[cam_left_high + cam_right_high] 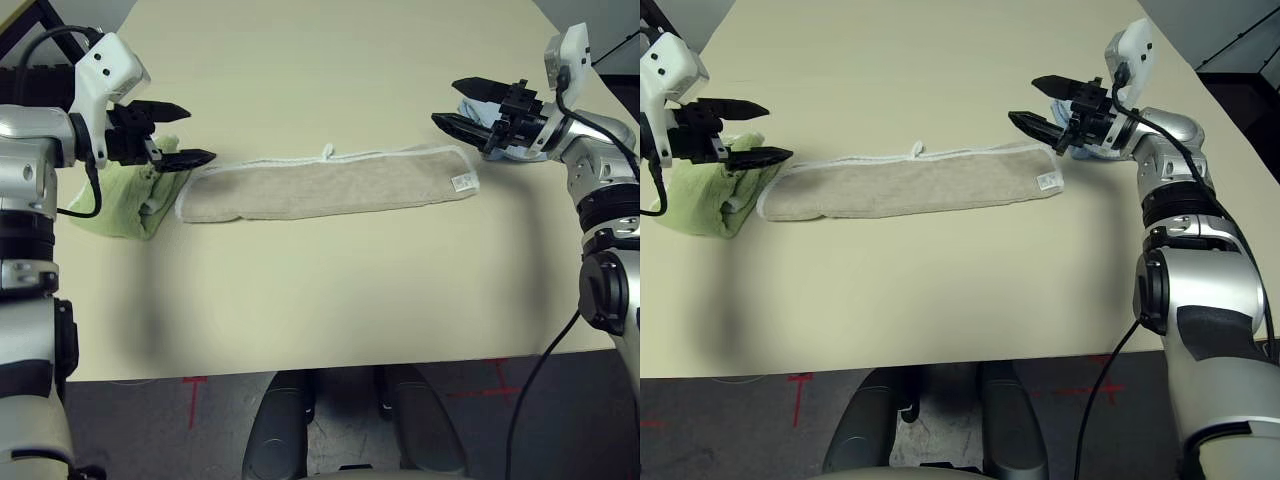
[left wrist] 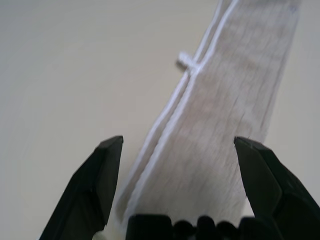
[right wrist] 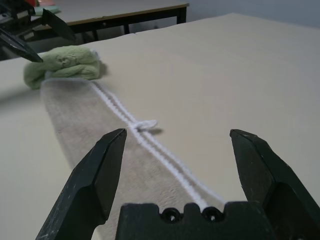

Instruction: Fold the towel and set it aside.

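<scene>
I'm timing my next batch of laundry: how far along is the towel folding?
Done: the beige towel looks doubled once lengthwise, its white edges together along the side with the loop. In hand: nothing; the left hand and right hand are open above the table. Left: the strip is still long, so probably shorter folds, then setting it aside.

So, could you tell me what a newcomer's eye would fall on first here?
Probably the long beige towel, lying as a narrow strip across the table's middle. Next, the open black left gripper above its left end, near a green cloth, and the open right gripper beyond its other end.
</scene>
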Robot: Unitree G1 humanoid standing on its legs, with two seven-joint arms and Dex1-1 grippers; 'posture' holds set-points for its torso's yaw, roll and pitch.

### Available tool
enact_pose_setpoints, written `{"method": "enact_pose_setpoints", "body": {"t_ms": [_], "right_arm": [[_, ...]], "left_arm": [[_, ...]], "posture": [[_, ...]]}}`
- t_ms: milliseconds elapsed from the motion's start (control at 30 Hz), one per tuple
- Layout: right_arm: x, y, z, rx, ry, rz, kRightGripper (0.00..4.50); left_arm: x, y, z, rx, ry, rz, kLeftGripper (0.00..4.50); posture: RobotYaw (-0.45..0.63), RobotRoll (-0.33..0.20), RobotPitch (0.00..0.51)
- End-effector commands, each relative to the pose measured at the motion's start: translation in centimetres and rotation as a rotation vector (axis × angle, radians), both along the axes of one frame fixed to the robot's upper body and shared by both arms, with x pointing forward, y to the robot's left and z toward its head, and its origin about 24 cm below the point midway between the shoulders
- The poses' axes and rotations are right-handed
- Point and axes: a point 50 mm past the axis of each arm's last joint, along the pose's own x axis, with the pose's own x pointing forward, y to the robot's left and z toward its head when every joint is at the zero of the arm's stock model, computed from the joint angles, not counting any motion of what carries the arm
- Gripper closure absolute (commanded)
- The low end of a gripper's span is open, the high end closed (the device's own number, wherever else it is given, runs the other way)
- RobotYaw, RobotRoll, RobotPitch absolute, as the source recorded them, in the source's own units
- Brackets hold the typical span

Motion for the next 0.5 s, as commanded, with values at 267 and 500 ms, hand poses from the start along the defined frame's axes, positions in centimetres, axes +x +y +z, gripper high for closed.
{"method": "enact_pose_setpoints", "body": {"t_ms": [267, 500], "right_arm": [[-0.9, -0.2, -3.1, -0.015, 0.070, 0.016, 0.03], [-1.3, -0.8, -4.0, -0.017, 0.103, 0.003, 0.03]], "left_arm": [[-3.6, -1.9, -5.0, -0.096, -0.002, -0.104, 0.00], [-3.8, -0.6, -7.8, -0.011, -0.037, -0.057, 0.00]], "posture": [[0.04, 0.000, 0.192], [0.03, 0.000, 0.194]]}}
